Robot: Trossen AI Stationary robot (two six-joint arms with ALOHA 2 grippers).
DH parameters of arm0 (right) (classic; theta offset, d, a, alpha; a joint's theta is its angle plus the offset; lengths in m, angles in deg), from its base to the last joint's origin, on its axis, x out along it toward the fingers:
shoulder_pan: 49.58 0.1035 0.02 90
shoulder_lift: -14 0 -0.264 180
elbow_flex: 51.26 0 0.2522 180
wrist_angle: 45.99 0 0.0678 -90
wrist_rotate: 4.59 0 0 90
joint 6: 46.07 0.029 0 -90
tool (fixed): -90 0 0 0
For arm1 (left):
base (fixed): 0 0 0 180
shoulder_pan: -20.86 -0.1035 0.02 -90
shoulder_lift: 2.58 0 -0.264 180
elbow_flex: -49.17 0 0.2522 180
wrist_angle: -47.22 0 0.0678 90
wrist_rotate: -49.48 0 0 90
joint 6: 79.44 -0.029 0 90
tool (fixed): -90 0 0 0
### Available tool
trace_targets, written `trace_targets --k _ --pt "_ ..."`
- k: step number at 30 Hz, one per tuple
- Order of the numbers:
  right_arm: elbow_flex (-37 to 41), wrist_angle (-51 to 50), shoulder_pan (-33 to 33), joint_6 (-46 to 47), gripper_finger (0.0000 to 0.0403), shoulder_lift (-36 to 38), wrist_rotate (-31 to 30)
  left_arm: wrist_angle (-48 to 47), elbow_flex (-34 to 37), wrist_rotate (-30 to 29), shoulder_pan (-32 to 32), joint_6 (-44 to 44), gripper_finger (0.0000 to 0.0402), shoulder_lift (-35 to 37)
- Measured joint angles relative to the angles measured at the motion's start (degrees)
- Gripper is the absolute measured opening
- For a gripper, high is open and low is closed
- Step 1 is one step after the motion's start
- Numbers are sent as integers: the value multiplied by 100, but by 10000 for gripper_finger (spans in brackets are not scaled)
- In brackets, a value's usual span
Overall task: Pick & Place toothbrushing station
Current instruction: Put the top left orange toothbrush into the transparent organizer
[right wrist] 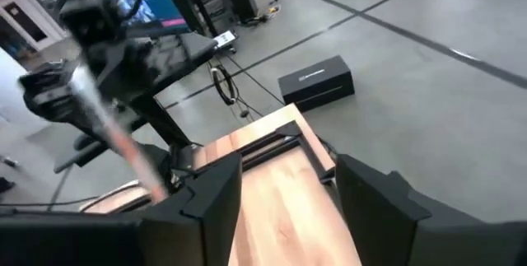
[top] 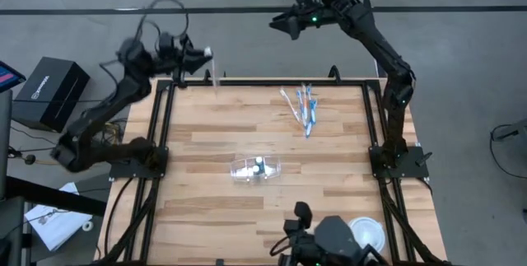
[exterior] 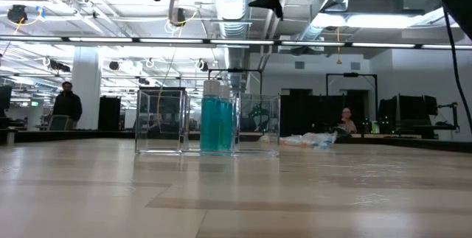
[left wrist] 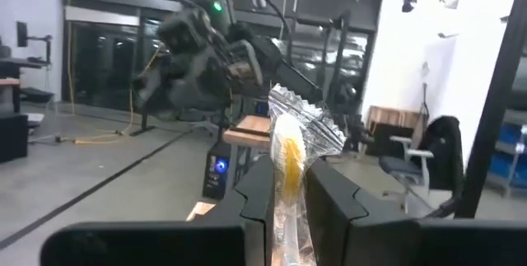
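Observation:
My left gripper [top: 202, 55] is raised beyond the table's far left corner, shut on a toothbrush [top: 213, 72] in a clear wrapper with an orange part [left wrist: 286, 163]. My right gripper [top: 278, 24] hovers open past the far edge, facing the left one with nothing between its fingers [right wrist: 216, 190]. Several blue, white and orange toothbrushes [top: 301, 106] lie in a loose pile on the far middle of the table. The clear cup [top: 255, 168] stands at the table's middle with the blue-green tubes [exterior: 218, 124] upright inside it. My left gripper pinches the wrapped toothbrush between its two fingers [left wrist: 257, 196], close to the crimped end of the wrapper [left wrist: 306, 122], which sticks out past them. The fingers reach out about level and lie across the brush. The brush is lifted clear, its long part [top: 215, 85] trailing away from the gripper.
A white round lidded container [top: 367, 235] sits at the near right by a dark device [top: 329, 241] at the table's near edge. A black box [top: 49, 91] stands off the table's left side. A black frame [top: 165, 126] borders the wooden table top.

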State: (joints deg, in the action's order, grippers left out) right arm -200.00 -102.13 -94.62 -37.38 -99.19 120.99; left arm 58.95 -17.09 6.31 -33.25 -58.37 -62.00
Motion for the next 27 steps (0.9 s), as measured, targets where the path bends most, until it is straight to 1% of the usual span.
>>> trace_targets --k 4,7,11,14,17,20,23,27 --pt "0 -64 0 -300 180 121 45 10 853 -1301 951 -123 36 704" --pt "0 -52 37 -444 178 201 280 -5 1405 -2499 1767 -290 36 1013" --pt "-4 -68 159 -536 178 206 649 0 2029 -3948 3022 -618 36 1064" --pt "-4 -62 225 -619 177 275 729 73 2356 -4765 3806 -729 36 1011" --pt "-4 -49 238 -676 174 381 785 324 2607 -5406 4494 -738 36 979" --pt "-4 -45 243 -719 170 475 762 691 2856 -5869 5026 -882 36 869" --pt "-4 -4 302 -721 167 538 689 1229 3074 -5953 5238 -882 36 698" --pt "-2 129 398 -642 163 553 642 1681 3208 -5982 5530 -1037 36 444"
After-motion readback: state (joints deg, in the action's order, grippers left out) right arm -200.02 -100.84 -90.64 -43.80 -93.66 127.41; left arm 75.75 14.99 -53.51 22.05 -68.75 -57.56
